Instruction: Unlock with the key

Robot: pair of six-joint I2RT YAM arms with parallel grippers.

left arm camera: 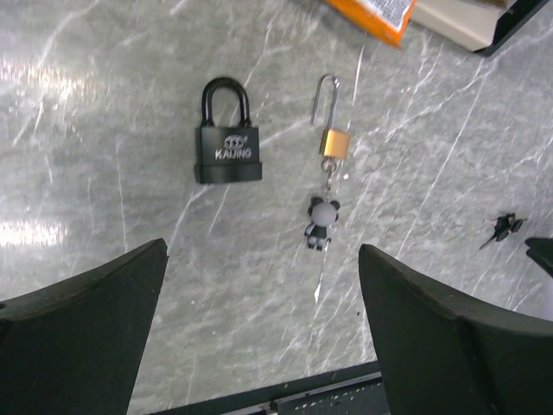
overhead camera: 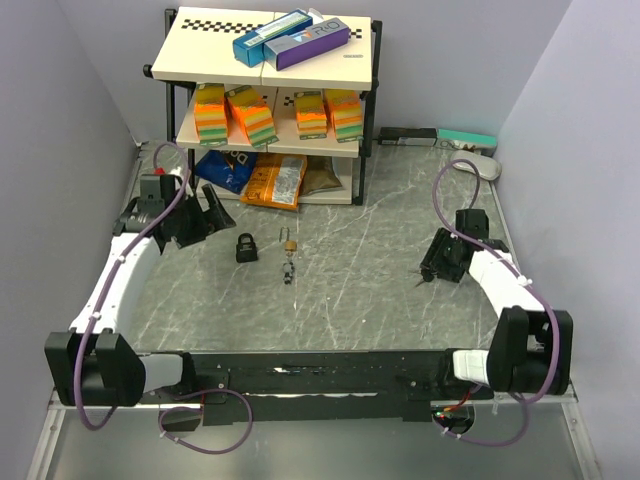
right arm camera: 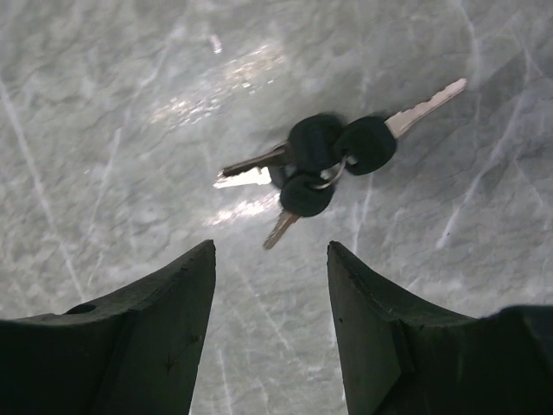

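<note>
A black padlock (left arm camera: pixel 228 143) lies flat with its shackle shut, left of centre on the marble table (overhead camera: pixel 246 247). Beside it lies a small brass padlock (left arm camera: pixel 333 138) with a bear charm (left arm camera: pixel 320 223) hanging from it (overhead camera: pixel 288 243). A bunch of black-headed keys (right arm camera: pixel 324 160) lies on the table, just in front of my right gripper (right arm camera: pixel 270 251), which is open and holds nothing. The keys also show small at the right edge of the left wrist view (left arm camera: pixel 501 229). My left gripper (left arm camera: pixel 262 251) is wide open above the table, short of both padlocks (overhead camera: pixel 215 212).
A shelf rack (overhead camera: pixel 265 100) stands at the back with sponge packs, boxes on top and snack bags (overhead camera: pixel 272 182) under it. A dark box (overhead camera: pixel 435 137) and a white object (overhead camera: pixel 478 166) lie at the back right. Walls close in on both sides.
</note>
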